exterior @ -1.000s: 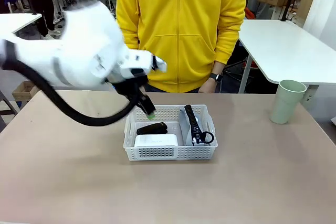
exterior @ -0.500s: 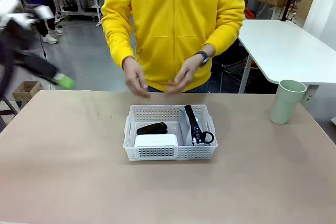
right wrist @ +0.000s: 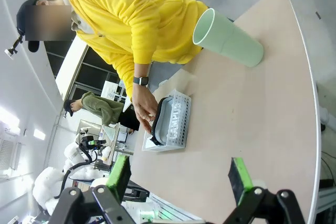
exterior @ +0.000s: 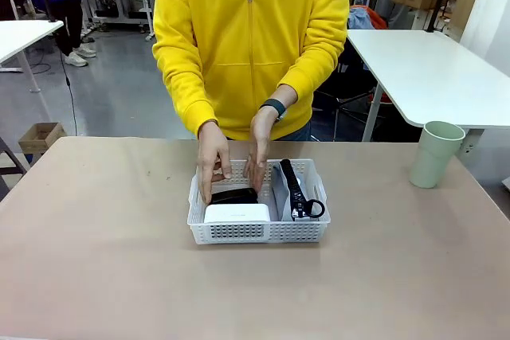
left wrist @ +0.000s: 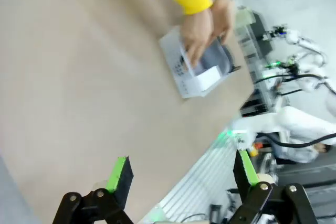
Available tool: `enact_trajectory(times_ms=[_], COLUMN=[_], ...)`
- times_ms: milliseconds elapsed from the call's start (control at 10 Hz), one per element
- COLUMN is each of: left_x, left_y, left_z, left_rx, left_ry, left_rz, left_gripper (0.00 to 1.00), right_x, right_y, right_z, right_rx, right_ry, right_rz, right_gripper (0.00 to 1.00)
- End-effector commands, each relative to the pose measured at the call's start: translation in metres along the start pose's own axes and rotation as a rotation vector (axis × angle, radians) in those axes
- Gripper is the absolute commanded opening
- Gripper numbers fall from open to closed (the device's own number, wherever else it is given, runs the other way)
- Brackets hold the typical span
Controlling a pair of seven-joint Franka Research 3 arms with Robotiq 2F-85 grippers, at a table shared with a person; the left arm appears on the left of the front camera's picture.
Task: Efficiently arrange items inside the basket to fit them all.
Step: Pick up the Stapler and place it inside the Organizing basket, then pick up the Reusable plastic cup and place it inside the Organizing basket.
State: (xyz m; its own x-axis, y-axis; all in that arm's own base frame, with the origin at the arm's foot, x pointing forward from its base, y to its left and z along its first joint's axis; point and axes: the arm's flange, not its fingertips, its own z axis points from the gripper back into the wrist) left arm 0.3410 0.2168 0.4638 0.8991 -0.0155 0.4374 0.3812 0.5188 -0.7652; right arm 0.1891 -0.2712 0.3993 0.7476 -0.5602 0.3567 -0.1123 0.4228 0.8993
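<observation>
Field note: my left pincer (left wrist: 182,171) hung wide open, gripping nothing. On the table (exterior: 96,260), the basket (exterior: 259,232) sat mid-way: white device (exterior: 237,213) at its 7 o'clock, the person's hands (exterior: 213,157) reaching in at 11, grey pouch (exterior: 280,195) along its 3 o'clock side. The green cup (exterior: 434,154) stood upright at the basket's 2 o'clock, well apart. Likewise my right pincer (right wrist: 180,178) gaped, empty.

**Stuff you can't really make out here**

One hand (exterior: 213,161) and the other hand (exterior: 256,157) cover the basket's (exterior: 259,232) far end, so the black thing (exterior: 236,194) behind the white device (exterior: 237,212) is anyone's guess. The basket wall hides the grey pouch's (exterior: 278,193) bottom. The left wrist view is smeared, and in the right wrist view the contents are too tiny.
</observation>
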Motion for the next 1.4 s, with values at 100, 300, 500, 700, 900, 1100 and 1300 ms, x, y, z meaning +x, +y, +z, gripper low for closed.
enact_trajectory(times_ms=[100,300,500,700,900,1100,1300], left_x=[0.0,0.0,0.0,0.0,0.0,0.0,0.0], left_y=[0.0,0.0,0.0,0.0,0.0,0.0,0.0], left_z=[0.0,0.0,0.0,0.0,0.0,0.0,0.0], left_rx=[0.0,0.0,0.0,0.0,0.0,0.0,0.0], left_ry=[0.0,0.0,0.0,0.0,0.0,0.0,0.0], left_rz=[0.0,0.0,0.0,0.0,0.0,0.0,0.0], left_gripper=[1.0,1.0,1.0,1.0,1.0,1.0,1.0], right_x=[0.001,0.001,0.001,0.001,0.001,0.001,0.001], right_y=[0.001,0.001,0.001,0.001,0.001,0.001,0.001], right_z=[-0.001,-0.001,-0.001,-0.001,-0.001,-0.001,-0.001], right_rx=[0.019,0.019,0.019,0.019,0.019,0.019,0.019], right_ry=[-0.025,-0.025,-0.025,-0.025,-0.025,-0.025,-0.025], right_rz=[0.028,0.028,0.028,0.028,0.028,0.028,0.028], right_gripper=[1.0,1.0,1.0,1.0,1.0,1.0,1.0])
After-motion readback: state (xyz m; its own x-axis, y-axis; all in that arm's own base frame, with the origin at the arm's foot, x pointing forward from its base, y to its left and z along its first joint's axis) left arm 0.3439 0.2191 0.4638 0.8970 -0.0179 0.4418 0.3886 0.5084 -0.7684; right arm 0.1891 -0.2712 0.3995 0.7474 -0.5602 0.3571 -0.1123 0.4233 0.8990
